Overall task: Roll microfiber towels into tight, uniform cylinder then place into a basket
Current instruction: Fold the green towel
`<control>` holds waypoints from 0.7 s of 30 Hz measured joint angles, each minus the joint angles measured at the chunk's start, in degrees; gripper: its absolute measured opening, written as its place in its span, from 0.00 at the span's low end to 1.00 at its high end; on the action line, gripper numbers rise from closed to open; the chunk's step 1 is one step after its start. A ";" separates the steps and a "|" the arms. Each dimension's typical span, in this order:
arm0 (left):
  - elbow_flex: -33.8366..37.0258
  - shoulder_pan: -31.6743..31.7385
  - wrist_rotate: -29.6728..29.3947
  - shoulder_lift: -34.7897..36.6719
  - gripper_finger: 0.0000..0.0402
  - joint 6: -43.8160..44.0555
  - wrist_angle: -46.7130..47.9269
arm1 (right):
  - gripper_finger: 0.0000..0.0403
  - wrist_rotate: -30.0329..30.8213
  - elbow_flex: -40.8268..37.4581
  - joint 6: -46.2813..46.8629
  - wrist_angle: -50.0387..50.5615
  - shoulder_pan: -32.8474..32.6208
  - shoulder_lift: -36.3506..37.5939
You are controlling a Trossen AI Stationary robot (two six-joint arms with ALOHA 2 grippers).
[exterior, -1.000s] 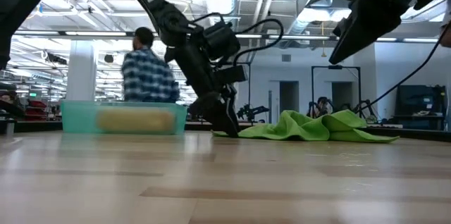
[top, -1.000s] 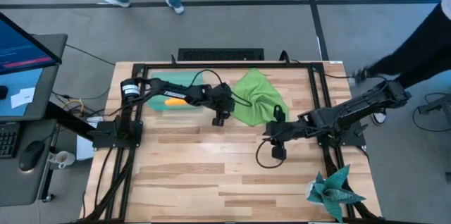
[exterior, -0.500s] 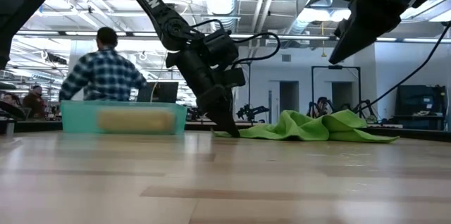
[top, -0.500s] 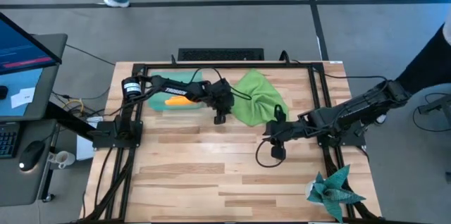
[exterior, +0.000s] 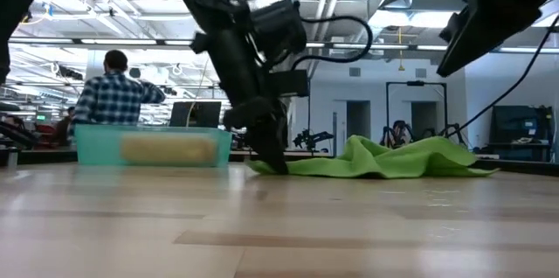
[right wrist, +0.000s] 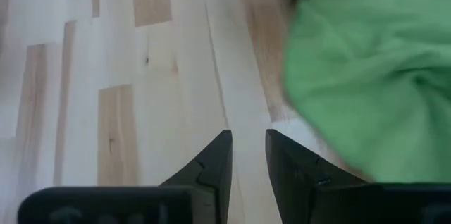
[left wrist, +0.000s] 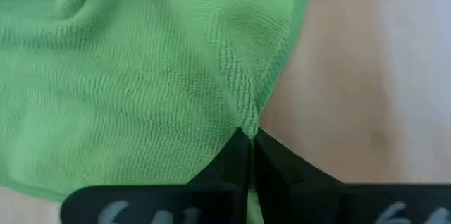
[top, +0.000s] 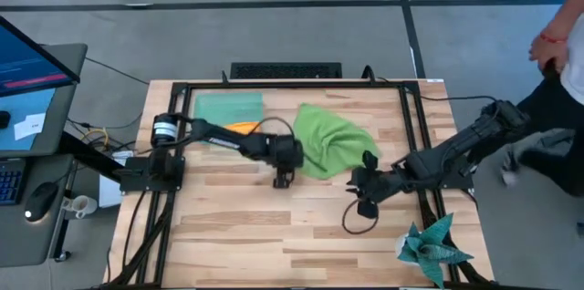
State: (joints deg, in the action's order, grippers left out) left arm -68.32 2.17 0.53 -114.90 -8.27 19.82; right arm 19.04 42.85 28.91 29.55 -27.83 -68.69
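Near the table's middle, the left gripper [top: 283, 179] is pinched tight on the crumpled lime green microfiber towel [top: 330, 137]'s edge. Off to the right, the right gripper [top: 366, 206] hangs with fingers slightly apart, holding nothing.

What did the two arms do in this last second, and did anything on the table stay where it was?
The left gripper shut on the green towel's edge and pulled it toward the table's front. The right gripper drew back, empty. The basket with the orange roll and the teal cloth stayed put.

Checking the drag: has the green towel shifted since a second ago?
Yes. The green towel slid toward the table's near edge, away from the basket, pinched by the left end effector.
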 joint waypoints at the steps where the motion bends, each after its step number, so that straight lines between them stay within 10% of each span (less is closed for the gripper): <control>1: 0.10 -1.41 -0.75 0.70 0.01 0.69 1.19 | 0.27 1.49 0.00 0.55 -0.03 -1.23 0.00; 21: 0.43 -28.10 -1.20 5.56 0.00 23.60 11.31 | 0.27 14.74 0.06 5.75 -5.35 -18.73 -9.76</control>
State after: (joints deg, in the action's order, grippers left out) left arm -67.89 -25.93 -0.68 -109.34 15.33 31.12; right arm 33.78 42.91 34.65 24.20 -46.57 -78.44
